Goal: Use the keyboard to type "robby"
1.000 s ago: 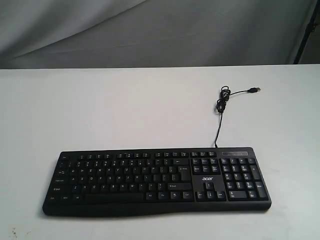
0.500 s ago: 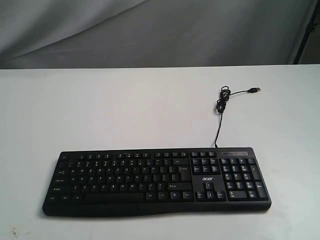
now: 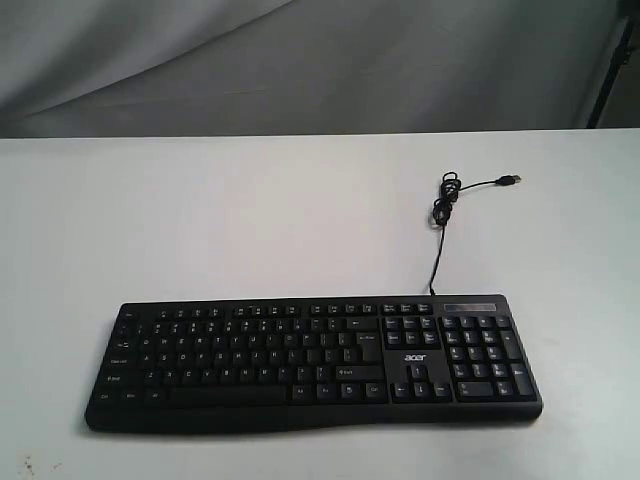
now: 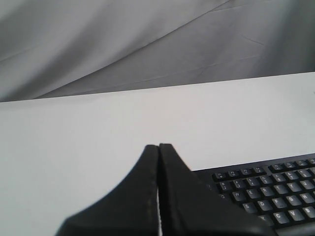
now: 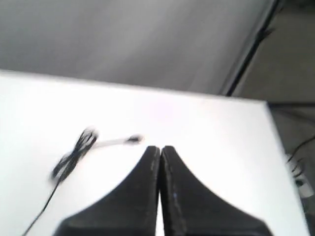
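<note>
White table (image 3: 200, 220), one keyboard (image 3: 310, 360)

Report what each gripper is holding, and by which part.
Nothing is held. The left gripper and the right gripper are both shut with their fingers pressed together and nothing between them. Neither touches the keyboard.

The only word that can be read is the white "acer" logo (image 3: 415, 358), printed on the black keyboard (image 3: 310, 408), on the bare strip between the letter keys (image 3: 250, 352) and the number pad (image 3: 485, 355). The keys carry small white legends, which are too small to read in the exterior view and too blurred in the left wrist view.
</note>
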Robot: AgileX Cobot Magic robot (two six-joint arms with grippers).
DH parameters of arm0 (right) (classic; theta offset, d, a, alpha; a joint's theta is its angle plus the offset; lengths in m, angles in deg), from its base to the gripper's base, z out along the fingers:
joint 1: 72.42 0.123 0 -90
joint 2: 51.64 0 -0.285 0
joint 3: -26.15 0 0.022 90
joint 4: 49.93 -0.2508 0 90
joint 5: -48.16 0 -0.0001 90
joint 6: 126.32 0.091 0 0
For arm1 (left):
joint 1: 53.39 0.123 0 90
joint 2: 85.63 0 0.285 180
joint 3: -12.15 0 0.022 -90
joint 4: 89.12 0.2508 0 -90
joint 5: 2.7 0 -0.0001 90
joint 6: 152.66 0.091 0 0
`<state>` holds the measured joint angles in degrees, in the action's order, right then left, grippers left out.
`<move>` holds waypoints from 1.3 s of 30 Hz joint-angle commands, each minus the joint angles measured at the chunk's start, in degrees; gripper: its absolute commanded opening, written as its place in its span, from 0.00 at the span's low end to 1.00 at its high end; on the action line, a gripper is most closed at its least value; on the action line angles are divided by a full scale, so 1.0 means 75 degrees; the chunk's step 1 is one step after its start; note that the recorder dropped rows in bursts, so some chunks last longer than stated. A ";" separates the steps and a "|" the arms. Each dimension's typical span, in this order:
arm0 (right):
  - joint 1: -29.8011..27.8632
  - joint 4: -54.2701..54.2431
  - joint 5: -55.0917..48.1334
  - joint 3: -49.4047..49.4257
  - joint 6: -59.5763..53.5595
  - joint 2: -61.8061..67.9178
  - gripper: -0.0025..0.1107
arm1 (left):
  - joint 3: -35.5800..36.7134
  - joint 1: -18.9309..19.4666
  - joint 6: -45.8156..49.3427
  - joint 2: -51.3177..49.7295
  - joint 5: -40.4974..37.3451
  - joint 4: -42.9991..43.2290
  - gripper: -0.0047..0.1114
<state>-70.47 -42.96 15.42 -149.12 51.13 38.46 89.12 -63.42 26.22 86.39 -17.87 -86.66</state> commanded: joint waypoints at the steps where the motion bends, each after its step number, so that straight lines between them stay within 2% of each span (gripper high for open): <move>1: -0.0288 -0.6276 -0.2506 -0.0984 -0.6079 0.1018 0.02 | 0.0033 -0.0043 -0.0021 0.0026 0.0045 0.0036 0.04; 4: -0.0087 -0.8470 -0.3060 -0.0856 -0.8827 0.1144 0.02 | 0.0033 -0.0043 -0.0021 0.0026 0.0045 0.0036 0.04; 6: 0.0307 -0.8808 -0.3153 -0.0747 -0.9680 0.1144 0.02 | 0.0033 -0.0043 -0.0021 0.0026 0.0045 0.0036 0.04; 9: 0.1005 -0.8719 -0.3019 -0.0612 -1.0166 0.1162 0.02 | 0.0033 -0.0043 -0.0021 0.0026 0.0045 0.0036 0.04; 15: 0.2359 -0.7835 -0.2774 -0.0600 -1.0282 0.1553 0.02 | 0.0033 -0.0043 -0.0021 0.0026 0.0045 0.0036 0.04; 23: 0.3860 -0.7720 -0.2600 -0.0617 -1.1232 0.3159 0.02 | 0.0033 -0.0043 -0.0021 0.0026 0.0045 0.0036 0.04; 32: 0.4469 -0.7707 -0.1683 -0.0672 -1.1589 0.4262 0.02 | 0.0033 -0.0043 -0.0021 0.0026 0.0045 0.0036 0.04; 39: 0.4485 -0.7722 -0.2008 -0.1768 -1.0935 0.4790 0.02 | 0.0033 -0.0043 -0.0021 0.0026 0.0045 0.0036 0.04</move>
<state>-37.10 -100.46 1.90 -158.67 -32.53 72.88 89.12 -63.42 26.22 86.39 -17.87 -86.66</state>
